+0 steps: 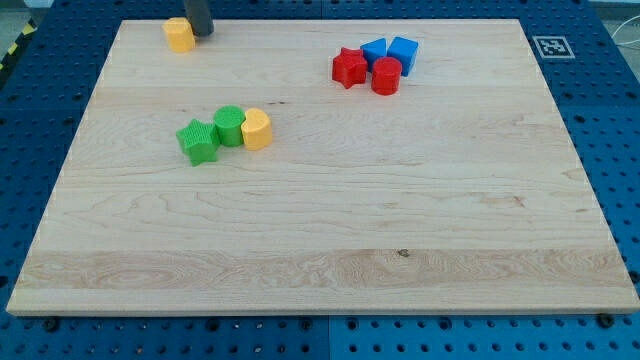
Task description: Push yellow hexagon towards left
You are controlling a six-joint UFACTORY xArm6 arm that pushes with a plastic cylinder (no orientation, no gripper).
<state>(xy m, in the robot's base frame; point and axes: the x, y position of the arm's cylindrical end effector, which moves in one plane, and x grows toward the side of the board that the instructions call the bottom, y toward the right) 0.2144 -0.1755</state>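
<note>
The yellow hexagon (179, 34) lies near the top edge of the wooden board (320, 230), toward the view's left. My tip (201, 33) stands right beside it on its right side, touching or nearly touching. The dark rod rises out of the top of the view.
A green star (197, 141), a green cylinder (229, 126) and a yellow rounded block (257, 129) sit in a row at the left middle. A red star (348, 68), a red cylinder (386, 76) and two blue blocks (374, 50) (403, 52) cluster at the upper right.
</note>
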